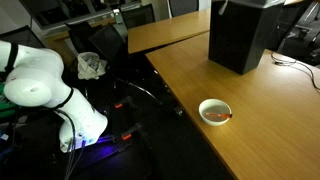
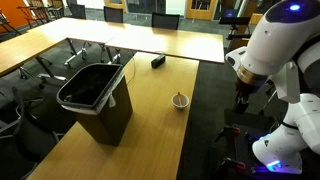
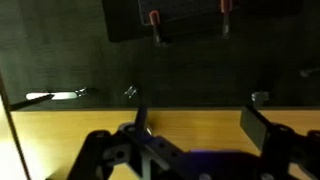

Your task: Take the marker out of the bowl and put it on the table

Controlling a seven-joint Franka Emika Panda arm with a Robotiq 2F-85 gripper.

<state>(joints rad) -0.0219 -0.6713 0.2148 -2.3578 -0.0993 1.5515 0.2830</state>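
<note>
The small white bowl (image 1: 214, 110) stands on the light-brown wooden table (image 1: 270, 110), near its edge. The reddish-orange marker (image 1: 223, 117) lies in the bowl, with one end resting on the rim. In an exterior view the bowl (image 2: 180, 100) is small and the marker can be made out in it. My gripper (image 2: 243, 97) hangs off the table's side, well away from the bowl. In the wrist view the gripper (image 3: 200, 128) is open and empty over the table edge (image 3: 200, 125). The bowl is out of that view.
A tall black box-shaped bin (image 1: 243, 35) stands on the table beyond the bowl; it shows open-topped in an exterior view (image 2: 95, 95). A small black object (image 2: 158, 62) lies farther along. Cables (image 1: 295, 65) lie near the bin. Dark floor borders the table.
</note>
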